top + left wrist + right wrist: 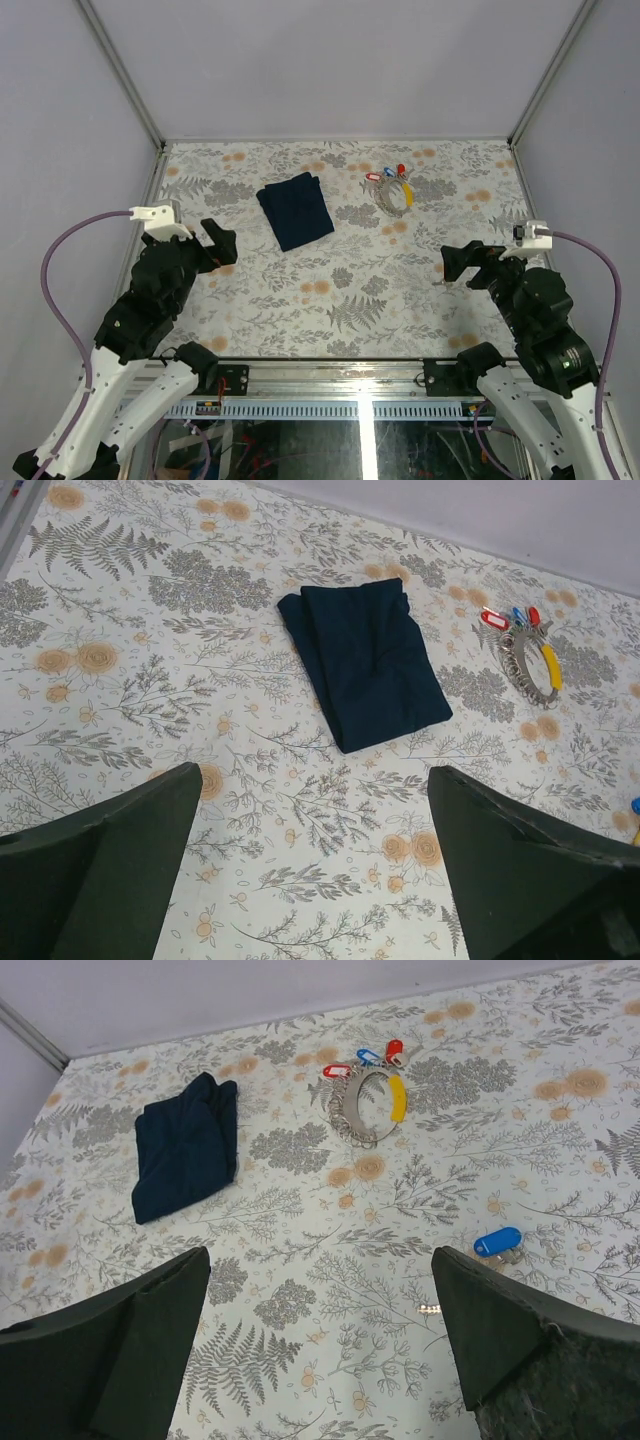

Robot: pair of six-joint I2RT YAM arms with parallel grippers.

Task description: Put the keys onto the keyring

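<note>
The keyring [393, 193] lies at the far middle-right of the table, a silvery wire ring with several keys on it, tagged red and blue, and a yellow sleeve on the ring itself. It also shows in the left wrist view [527, 667] and the right wrist view [362, 1106]. A loose key with a blue tag [497, 1242] lies apart on the table, nearer my right gripper. My left gripper [222, 247] is open and empty, hovering at the near left. My right gripper [455, 262] is open and empty, hovering at the near right.
A dark navy folded cloth [296, 209] lies left of the keyring, also in the left wrist view [365, 660] and the right wrist view [184, 1146]. Metal frame posts and white walls bound the floral-patterned table [340, 290].
</note>
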